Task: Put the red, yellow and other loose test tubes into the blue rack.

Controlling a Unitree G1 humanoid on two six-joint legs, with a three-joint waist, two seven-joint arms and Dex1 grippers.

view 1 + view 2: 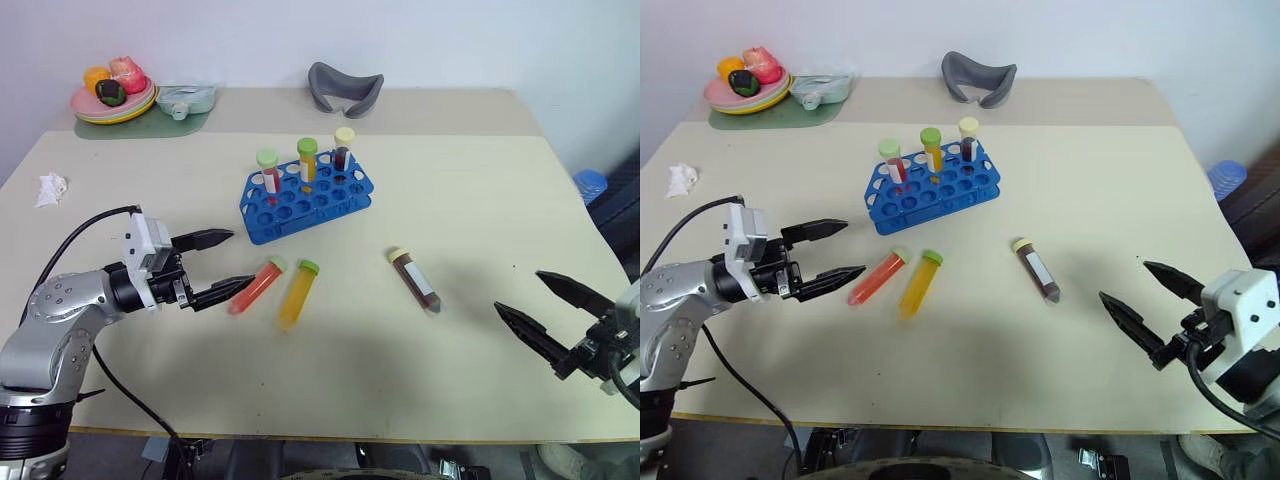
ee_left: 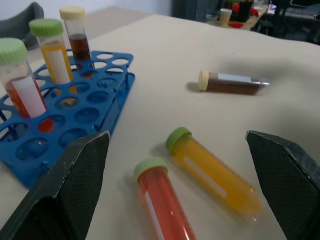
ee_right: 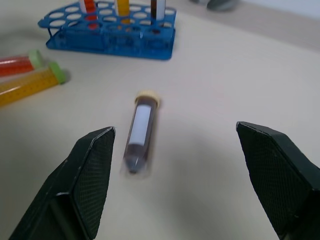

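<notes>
1. Beige tabletop [image 1: 480, 200] filled most of the scene, with a pale wall behind it.
2. On the far left corner sat a stack of plates [image 1: 112, 103] holding toy food, with a pale green dish [image 1: 187, 99] just beside it on a green mat.
3. A grey curved object [image 1: 345, 88] lay at the far edge, near the middle.
4. A crumpled white scrap [image 1: 50, 189] lay near the table's left edge.
5. The blue rack [image 1: 305, 197] stood toward the middle of the table, angled, with three capped tubes upright along its far row: a red-filled one, a yellow-filled one and a dark one.
6. A red tube [image 1: 255, 285] with a green cap lay flat on the table in front of the rack.
7. A yellow tube [image 1: 298, 293], also green-capped, lay just beside the red one on its right, the two nearly parallel.
8. A dark brown tube [image 1: 415, 280] with a cream cap and white label lay on its side further right, well apart from the other two.
9. The left gripper [image 1: 222, 264] hovered near the tip of the red tube, its black fingers spread wide and holding nothing.
10. The right gripper [image 1: 530, 300] hung over the table's right near corner, to the right of the dark brown tube, its fingers also spread apart and empty.
</notes>
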